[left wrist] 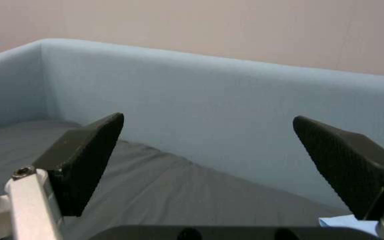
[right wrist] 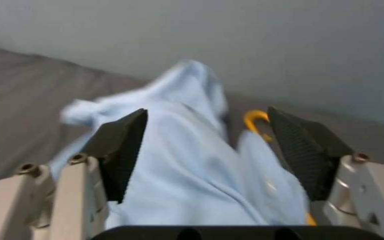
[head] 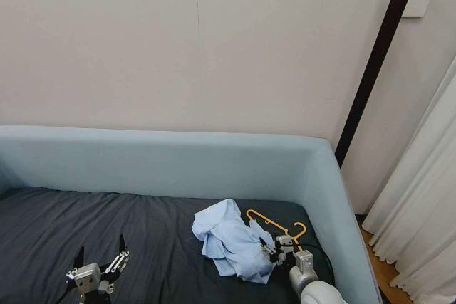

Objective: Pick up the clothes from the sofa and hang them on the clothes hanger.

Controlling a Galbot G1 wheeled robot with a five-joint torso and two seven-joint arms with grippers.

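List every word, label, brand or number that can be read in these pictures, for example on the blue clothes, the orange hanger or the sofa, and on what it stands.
None: no text is readable.
The blue clothes, the orange hanger, the sofa, the left hand and the right hand show no word, label or number.

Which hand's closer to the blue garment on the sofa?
Right. The right hand is open at the edge of the blue garment, beside the orange hanger; the left hand is open over the sofa seat, well off to its left.
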